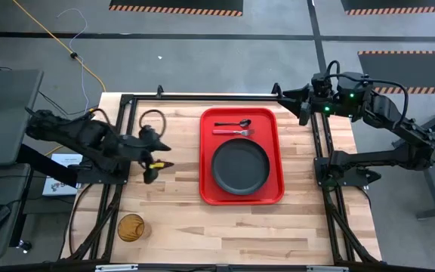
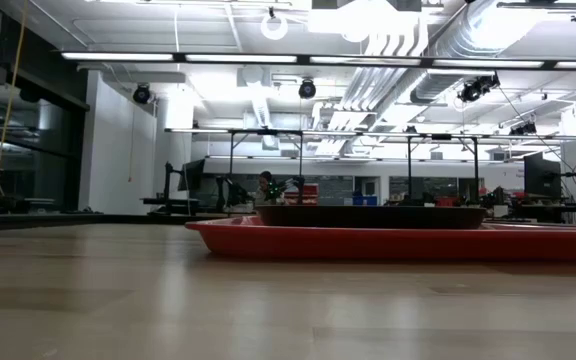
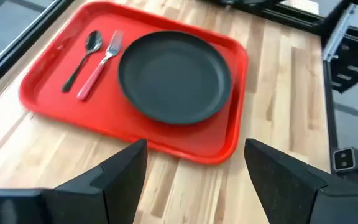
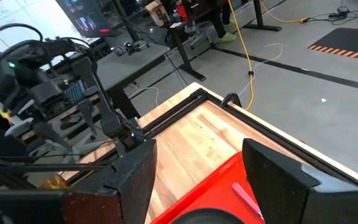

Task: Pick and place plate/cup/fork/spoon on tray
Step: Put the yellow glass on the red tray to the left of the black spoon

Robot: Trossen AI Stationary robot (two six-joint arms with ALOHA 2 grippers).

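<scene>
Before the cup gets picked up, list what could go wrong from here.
1. The cup stands near the table's front edge, well in front of the open left gripper; a clumsy approach could tip it or push it off.
2. The tray is crowded: the plate fills most of it, and the spoon and fork take the far strip, so the cup may land on a rim and topple.

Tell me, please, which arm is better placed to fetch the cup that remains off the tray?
Left, probably. The amber cup stands on the table's left side, and the left end effector hangs open there. The right end effector waits beyond the red tray, which already holds the plate, fork and spoon.
</scene>
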